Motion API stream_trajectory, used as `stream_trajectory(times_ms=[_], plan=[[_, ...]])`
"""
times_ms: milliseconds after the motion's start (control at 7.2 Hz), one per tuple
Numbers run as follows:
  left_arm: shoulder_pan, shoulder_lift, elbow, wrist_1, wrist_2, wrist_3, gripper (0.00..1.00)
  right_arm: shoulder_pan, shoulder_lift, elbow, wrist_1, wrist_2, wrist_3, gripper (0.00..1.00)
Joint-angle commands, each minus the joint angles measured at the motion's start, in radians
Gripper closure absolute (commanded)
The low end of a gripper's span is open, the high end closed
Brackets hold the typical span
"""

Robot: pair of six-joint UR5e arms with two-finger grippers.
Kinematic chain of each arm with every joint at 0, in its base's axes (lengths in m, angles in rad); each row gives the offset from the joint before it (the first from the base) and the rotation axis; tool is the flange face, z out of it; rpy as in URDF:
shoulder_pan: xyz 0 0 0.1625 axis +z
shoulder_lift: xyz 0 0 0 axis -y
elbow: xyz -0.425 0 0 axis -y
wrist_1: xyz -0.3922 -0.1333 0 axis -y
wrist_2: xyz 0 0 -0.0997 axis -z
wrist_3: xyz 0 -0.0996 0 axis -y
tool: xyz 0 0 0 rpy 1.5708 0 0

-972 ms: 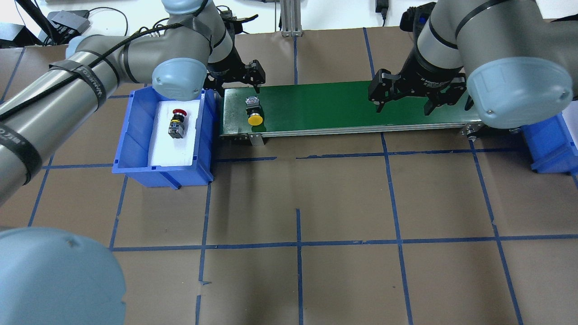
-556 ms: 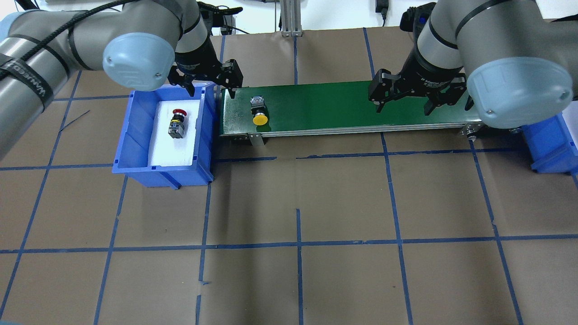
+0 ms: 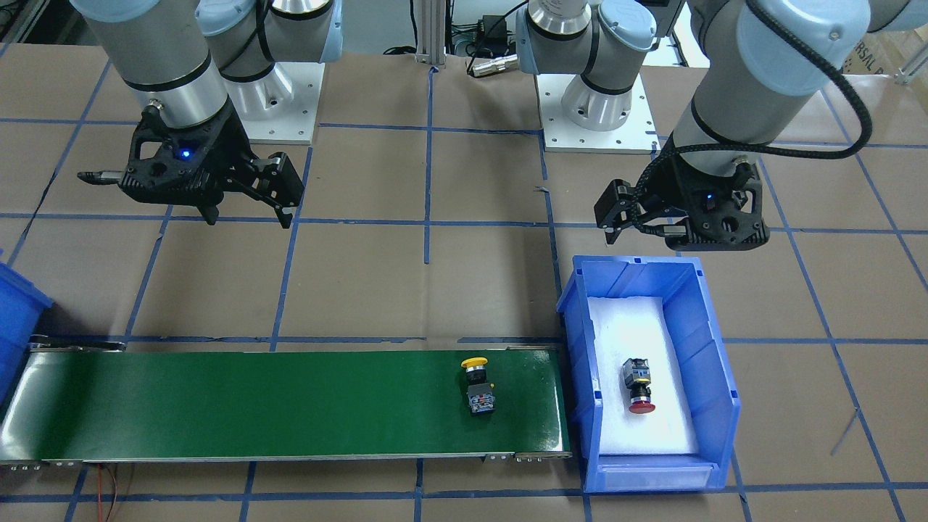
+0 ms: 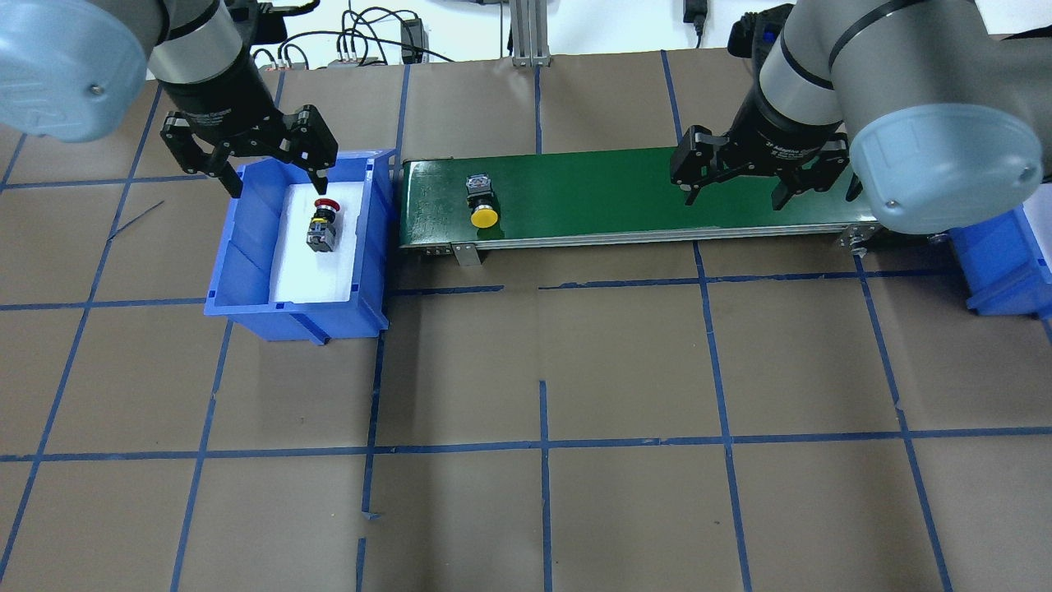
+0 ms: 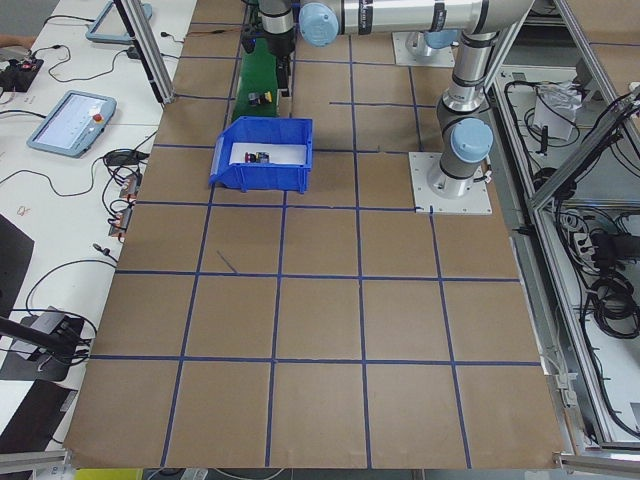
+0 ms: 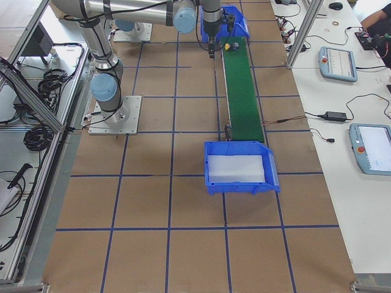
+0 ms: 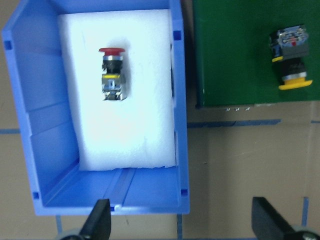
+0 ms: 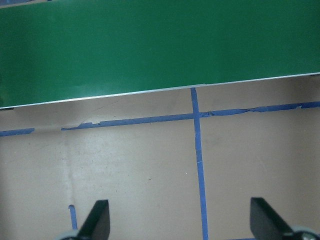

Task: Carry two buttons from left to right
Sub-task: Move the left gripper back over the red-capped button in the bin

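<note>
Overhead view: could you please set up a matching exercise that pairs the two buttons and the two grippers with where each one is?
Things:
1. yellow button
2. red button
3. left gripper
4. right gripper

Places and states:
A. lying on the foam in the bin
B. open, up by the belt's right end
C. lying on its side on the belt, near its left end
D. open, above the bin

Pairs: 1-C, 2-A, 3-D, 4-B
</note>
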Motion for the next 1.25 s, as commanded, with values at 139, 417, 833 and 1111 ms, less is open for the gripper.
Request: stream_trajectory(times_ms=[139,417,833,1111], plan=[[0.016,-0.060,0.006,0.095,-0.002,0.103,0.00,0.000,0.000,0.000,0.000,0.000,0.000,0.00],[0.040,-0.179,-0.007,0.256,-0.003,0.154,0.00,0.000,0.000,0.000,0.000,0.000,0.000,0.00],[0.091,-0.344,-0.023,0.430,-0.006,0.180,0.03,-0.002,0.000,0.000,0.000,0.000,0.000,0.00],[0.092,-0.385,-0.047,0.464,-0.018,0.172,0.04,-0.002,0.000,0.000,0.000,-0.002,-0.002,0.00]])
